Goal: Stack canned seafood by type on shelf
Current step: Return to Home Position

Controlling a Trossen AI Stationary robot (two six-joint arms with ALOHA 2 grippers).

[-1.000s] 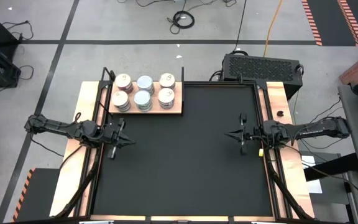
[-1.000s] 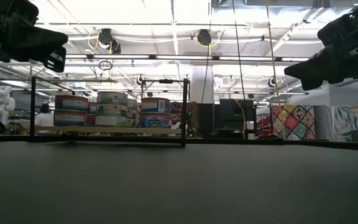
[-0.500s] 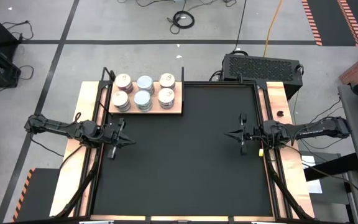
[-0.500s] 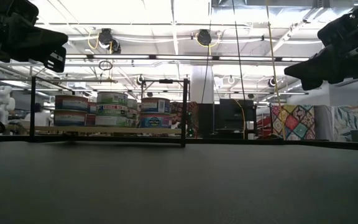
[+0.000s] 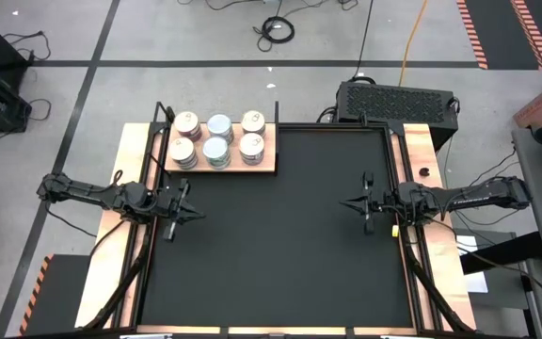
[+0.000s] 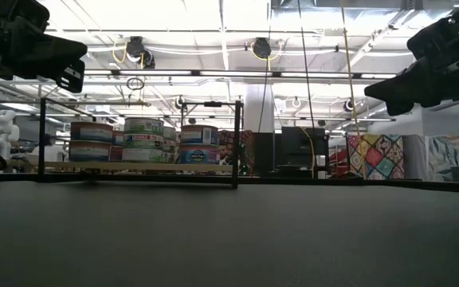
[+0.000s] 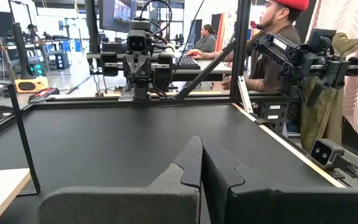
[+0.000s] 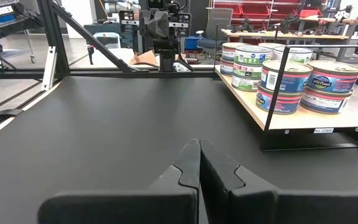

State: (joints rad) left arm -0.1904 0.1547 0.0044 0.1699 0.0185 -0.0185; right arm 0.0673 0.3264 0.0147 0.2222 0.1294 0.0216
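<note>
Several tins point(image 5: 216, 138) stand in stacks on the light wooden shelf point(image 5: 269, 164) at the black mat's far left corner; they also show in the right wrist view point(image 8: 291, 78) and the low view point(image 6: 142, 139). My left gripper point(image 5: 192, 213) hovers shut and empty over the mat's left side, its fingers closed together in the left wrist view point(image 7: 200, 163). My right gripper point(image 5: 348, 204) hovers shut and empty over the mat's right side, its fingers closed together in the right wrist view point(image 8: 199, 160).
The black mat point(image 5: 280, 235) lies between the two grippers. Thin black frame posts point(image 6: 237, 143) stand around the shelf. A black vented box point(image 5: 395, 100) sits beyond the table's far right edge. People sit at desks beyond the table point(image 7: 272, 37).
</note>
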